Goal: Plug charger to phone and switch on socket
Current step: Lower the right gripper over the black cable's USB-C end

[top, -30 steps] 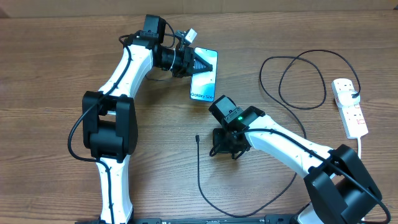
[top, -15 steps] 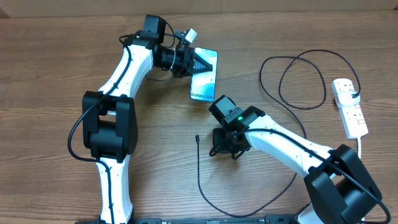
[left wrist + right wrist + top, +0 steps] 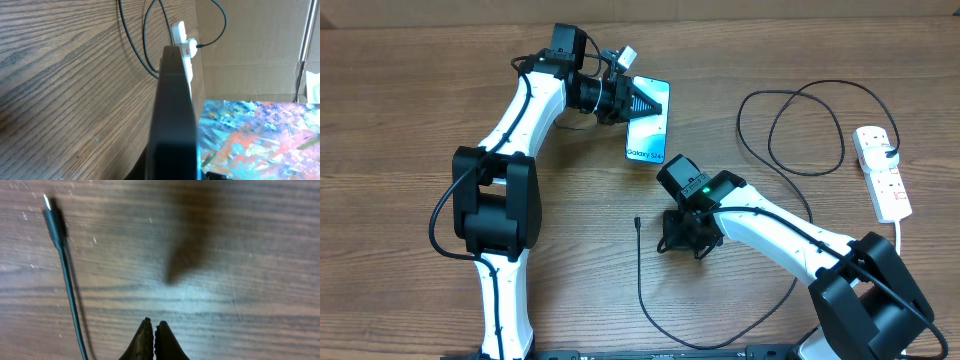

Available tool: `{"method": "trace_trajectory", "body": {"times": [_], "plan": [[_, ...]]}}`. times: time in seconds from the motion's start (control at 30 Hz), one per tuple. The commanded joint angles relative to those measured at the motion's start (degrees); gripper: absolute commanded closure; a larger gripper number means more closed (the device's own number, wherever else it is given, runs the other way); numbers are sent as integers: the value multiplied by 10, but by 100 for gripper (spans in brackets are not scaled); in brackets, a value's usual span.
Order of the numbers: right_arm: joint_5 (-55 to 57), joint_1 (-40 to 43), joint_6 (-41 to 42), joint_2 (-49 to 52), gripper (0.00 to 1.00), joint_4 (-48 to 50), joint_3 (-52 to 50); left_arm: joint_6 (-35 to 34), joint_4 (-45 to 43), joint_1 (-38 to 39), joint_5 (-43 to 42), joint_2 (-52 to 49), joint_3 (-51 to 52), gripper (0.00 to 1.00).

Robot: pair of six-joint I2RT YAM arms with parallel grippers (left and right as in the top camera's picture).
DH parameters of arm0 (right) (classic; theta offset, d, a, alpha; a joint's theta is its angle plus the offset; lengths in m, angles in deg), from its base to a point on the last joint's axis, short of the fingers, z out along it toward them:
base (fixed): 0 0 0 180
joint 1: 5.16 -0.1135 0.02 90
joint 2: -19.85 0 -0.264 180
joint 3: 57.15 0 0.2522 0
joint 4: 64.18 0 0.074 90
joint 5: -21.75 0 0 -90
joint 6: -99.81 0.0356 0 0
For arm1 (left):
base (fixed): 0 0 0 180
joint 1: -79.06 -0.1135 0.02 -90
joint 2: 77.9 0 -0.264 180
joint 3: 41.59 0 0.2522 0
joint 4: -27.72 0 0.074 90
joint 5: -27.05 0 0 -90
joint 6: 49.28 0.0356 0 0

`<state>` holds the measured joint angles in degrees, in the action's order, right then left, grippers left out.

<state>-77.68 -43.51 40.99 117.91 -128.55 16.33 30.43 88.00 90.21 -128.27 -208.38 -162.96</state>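
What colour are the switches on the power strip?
Red. A switch on the socket shows it best in the left wrist view.

Nothing in view has visibly changed in 1 second.

**Three cameras: one fixed high above, two riding the wrists**

The overhead camera looked straight down from well above and took in most of the table [image 3: 400,100], with the phone [image 3: 652,135] toward the far edge, the socket [image 3: 883,172] near the right edge and the charger [image 3: 640,270] between them. The left wrist camera sat low and very close against the phone's [image 3: 172,110] dark side and faced the right edge, sharing the socket [image 3: 184,47] and charger [image 3: 145,45] loops with the overhead. The right wrist camera pointed straight down at the wood near the table's middle from close range, sharing only the charger's [image 3: 67,280] plug end with the overhead.
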Motion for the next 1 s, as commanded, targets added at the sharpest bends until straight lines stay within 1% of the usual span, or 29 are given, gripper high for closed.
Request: {"method": "trace_trajectory", "body": {"times": [0.0, 0.17, 0.33, 0.53, 0.7, 0.77, 0.83, 0.87, 0.97], "plan": [[-12, -2, -12, -1, 96, -12, 4, 13, 0, 2, -16, 9, -4, 96], [-12, -2, -12, -1, 96, -53, 4, 13, 2, 2, -16, 9, -4, 96], [-12, -2, -17, -1, 96, -68, 4, 13, 2, 2, -16, 9, -4, 96], [5, -2, -90, -1, 96, -68, 3, 13, 7, 2, 4, 9, -4, 96], [34, -2, -90, -1, 96, -48, 3, 13, 9, 0, 4, 9, -4, 96], [34, -2, -90, -1, 83, -41, 3, 13, 9, 0, 4, 9, -4, 96], [34, -2, -90, -1, 78, -37, 4, 13, 9, 0, 4, 9, -4, 96], [34, -2, -89, -1, 76, -35, 4, 13, 9, 0, 4, 9, -4, 96], [27, -2, -88, -1, 75, -35, 4, 13, 8, 0, 4, 9, -4, 96]]}}
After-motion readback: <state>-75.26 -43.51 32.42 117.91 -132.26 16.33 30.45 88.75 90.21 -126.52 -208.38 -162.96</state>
